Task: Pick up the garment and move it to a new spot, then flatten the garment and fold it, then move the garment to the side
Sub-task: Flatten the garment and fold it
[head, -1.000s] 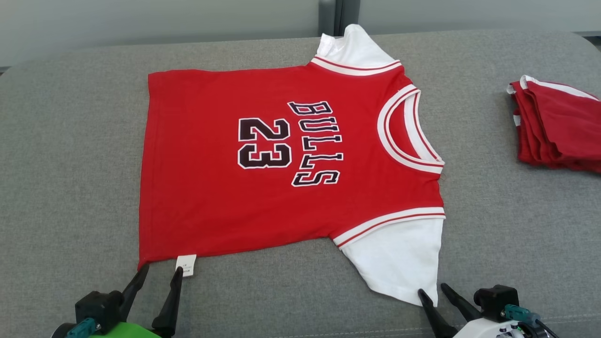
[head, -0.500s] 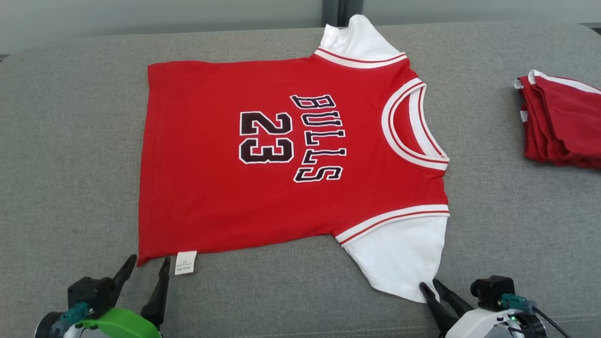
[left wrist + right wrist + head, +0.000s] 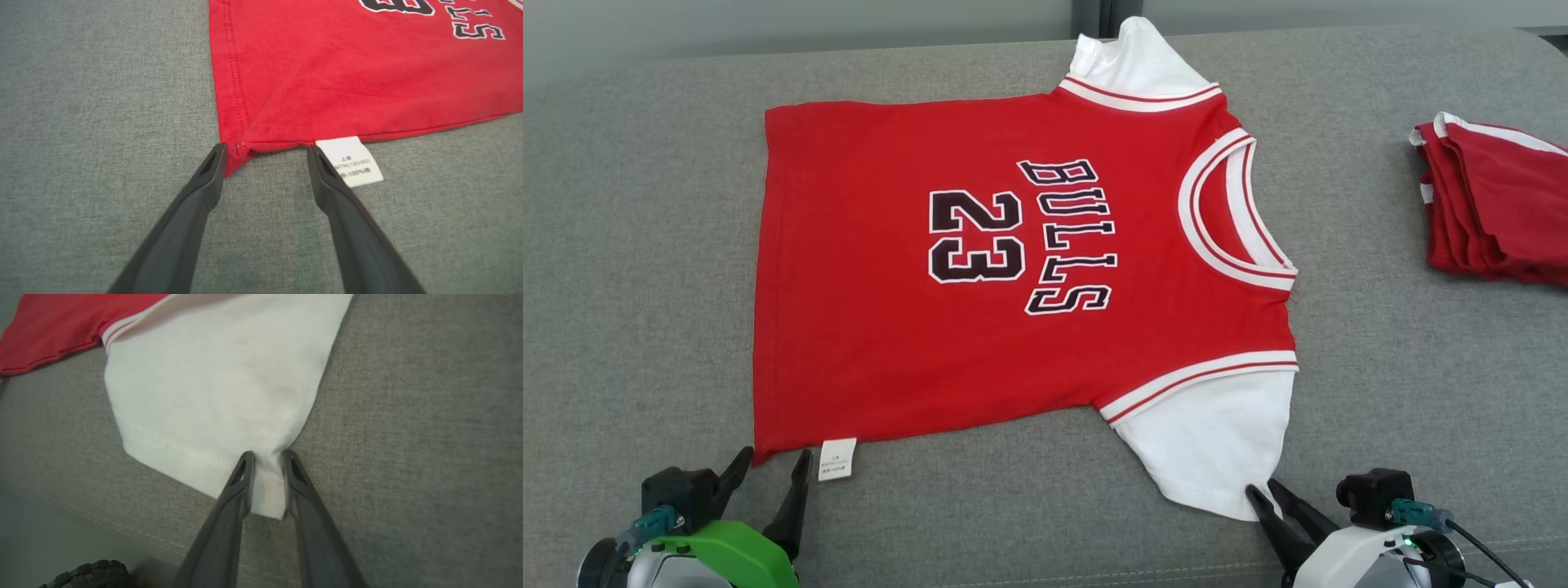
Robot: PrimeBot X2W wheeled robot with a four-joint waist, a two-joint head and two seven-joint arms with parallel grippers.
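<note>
Garment (image 3: 1029,261) lies flat mid-frame on the grey cushion (image 3: 629,245). Lower left, the left gripper (image 3: 772,459) is spread wide beside its hem corner; lower right, the right gripper (image 3: 1264,493) pinches its white sleeve (image 3: 220,384).

Green left wrist (image 3: 727,555), white right wrist (image 3: 1347,555)

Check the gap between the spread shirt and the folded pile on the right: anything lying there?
Nothing; in the head view, bare grey cushion separates the shirt from the folded pile.
</note>
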